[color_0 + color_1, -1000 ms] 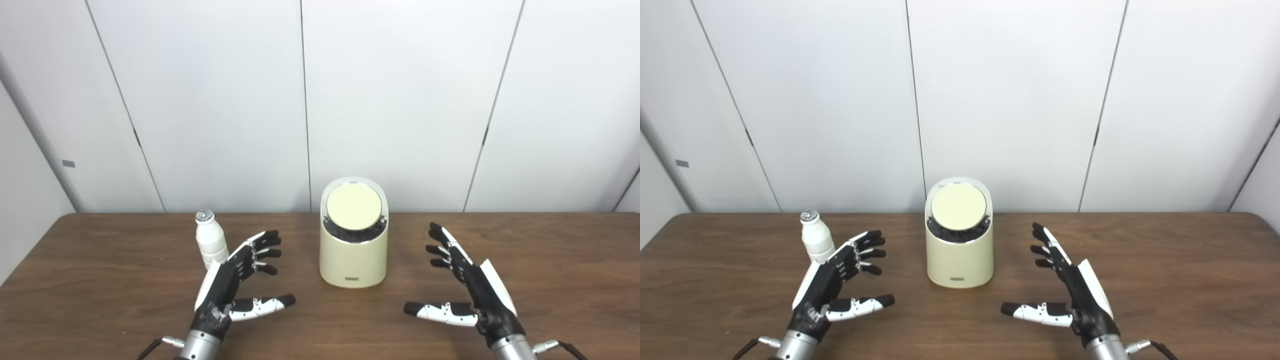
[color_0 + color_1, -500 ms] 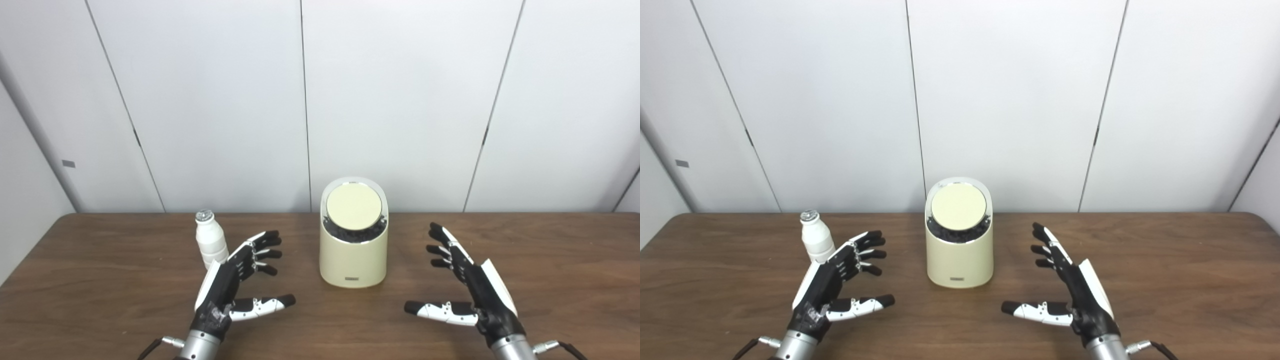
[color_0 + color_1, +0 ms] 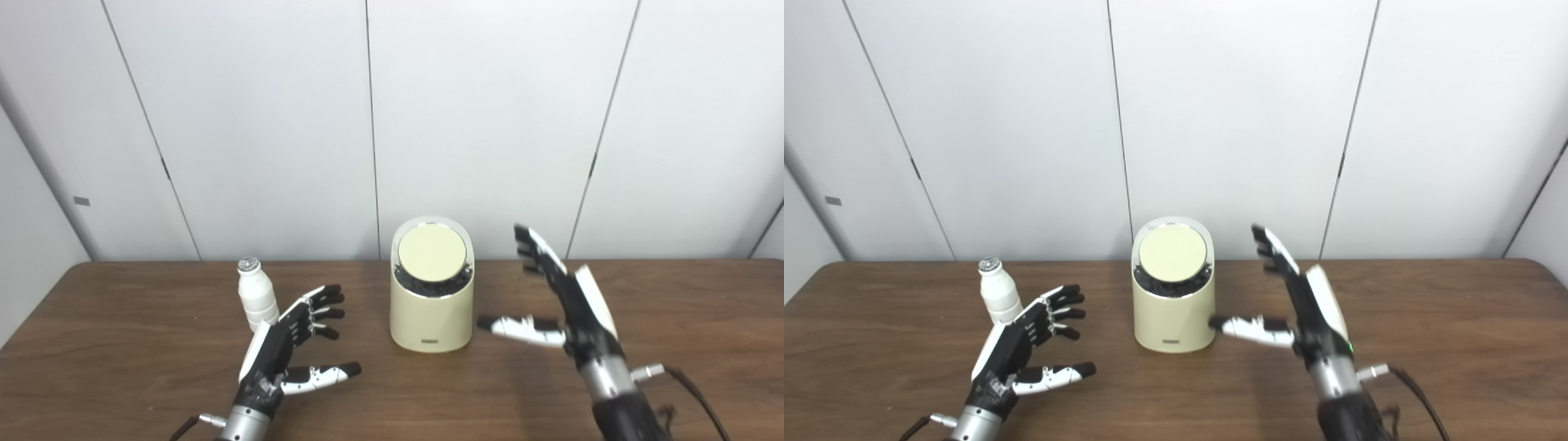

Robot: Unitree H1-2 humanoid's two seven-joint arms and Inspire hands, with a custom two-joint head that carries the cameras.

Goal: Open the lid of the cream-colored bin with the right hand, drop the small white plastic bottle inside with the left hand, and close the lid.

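Observation:
The cream-colored bin (image 3: 432,318) stands at the middle of the brown table, its round lid (image 3: 432,253) closed and tilted toward me. A small white plastic bottle (image 3: 256,300) with a silver cap stands upright left of the bin. My left hand (image 3: 283,349) rests open on the table just in front and right of the bottle, not touching it. My right hand (image 3: 560,300) is raised off the table right of the bin, open, with fingers spread upward and thumb pointing at the bin's side. It holds nothing.
The wooden table (image 3: 122,367) runs up to a white panelled wall (image 3: 275,122) close behind the bin. A cable (image 3: 692,392) trails from my right wrist.
My right hand has lifted off the table and moved up and left toward the bin. The left hand, bottle and bin have stayed in place.

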